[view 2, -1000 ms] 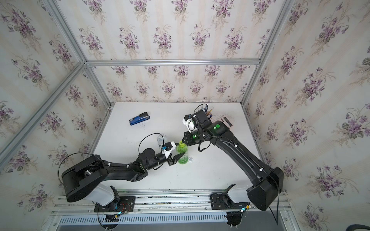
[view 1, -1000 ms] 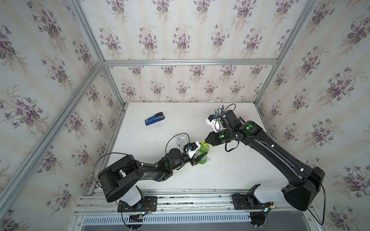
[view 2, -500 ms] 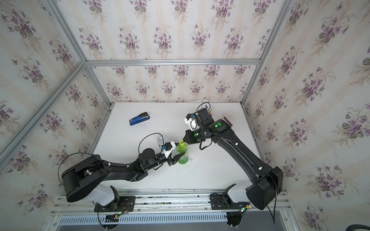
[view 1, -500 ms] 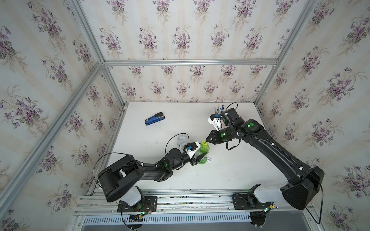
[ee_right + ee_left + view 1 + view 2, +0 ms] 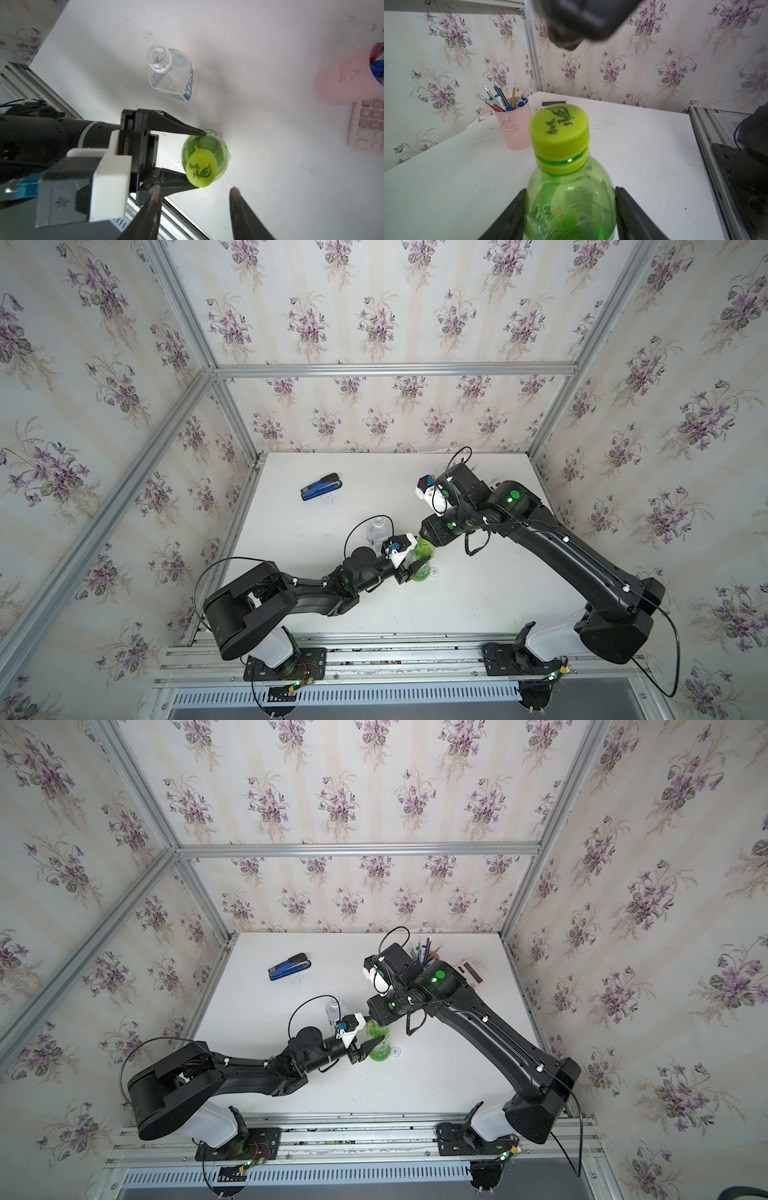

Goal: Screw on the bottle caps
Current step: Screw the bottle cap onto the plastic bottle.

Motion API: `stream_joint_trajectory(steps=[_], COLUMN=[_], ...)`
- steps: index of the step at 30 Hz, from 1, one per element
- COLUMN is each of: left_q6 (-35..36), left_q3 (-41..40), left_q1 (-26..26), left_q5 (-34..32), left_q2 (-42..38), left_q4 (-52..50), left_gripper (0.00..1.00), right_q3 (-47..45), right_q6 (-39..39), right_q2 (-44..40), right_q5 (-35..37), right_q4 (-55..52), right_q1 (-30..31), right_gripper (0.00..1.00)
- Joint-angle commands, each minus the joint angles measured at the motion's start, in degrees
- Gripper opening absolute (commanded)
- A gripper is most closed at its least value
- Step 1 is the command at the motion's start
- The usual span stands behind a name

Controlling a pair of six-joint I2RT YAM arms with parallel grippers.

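Note:
A translucent green bottle [image 5: 422, 568] [image 5: 380, 1048] stands upright on the white table. My left gripper [image 5: 570, 189] [image 5: 200, 160] is shut on its body, one finger on each side. The yellow-green cap [image 5: 559, 131] [image 5: 200, 171] sits on the bottle's neck. Just above that cap my right gripper [image 5: 195, 187] [image 5: 428, 533] hangs open with nothing between its fingers. The clear bottle [image 5: 376, 531] [image 5: 171, 74] with a white label stands behind, its mouth uncapped. A small white cap [image 5: 435, 571] [image 5: 395, 1051] lies on the table right beside the green bottle.
A blue stapler [image 5: 321, 486] lies at the back left of the table. At the back right stand a pink pen cup [image 5: 513, 126] [image 5: 349, 81] and a pink calculator [image 5: 367, 126]. The table's metal frame rail [image 5: 704, 145] runs along the front.
My right gripper was shut at the yellow-green cap and has opened, letting it go. The left gripper keeps its hold on the green bottle, which has not moved.

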Motion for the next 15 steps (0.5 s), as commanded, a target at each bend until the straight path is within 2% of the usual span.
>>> stream_joint_trajectory(steps=[1, 15], left_q6=[-0.82, -0.82], left_q3=[-0.14, -0.16], left_q1=[0.00, -0.01], left_q5=[0.74, 0.71], left_q2=[0.19, 0.28], left_q4=[-7.31, -7.21], left_gripper=[0.65, 0.65], right_q3=[0.35, 0.27], right_q6=[-0.83, -1.98], right_q2=[1.32, 4.65], right_q5=[3.13, 3.10], right_q4=[-1.49, 0.05], right_q1=[1.05, 1.79], right_gripper=[0.52, 0.43])
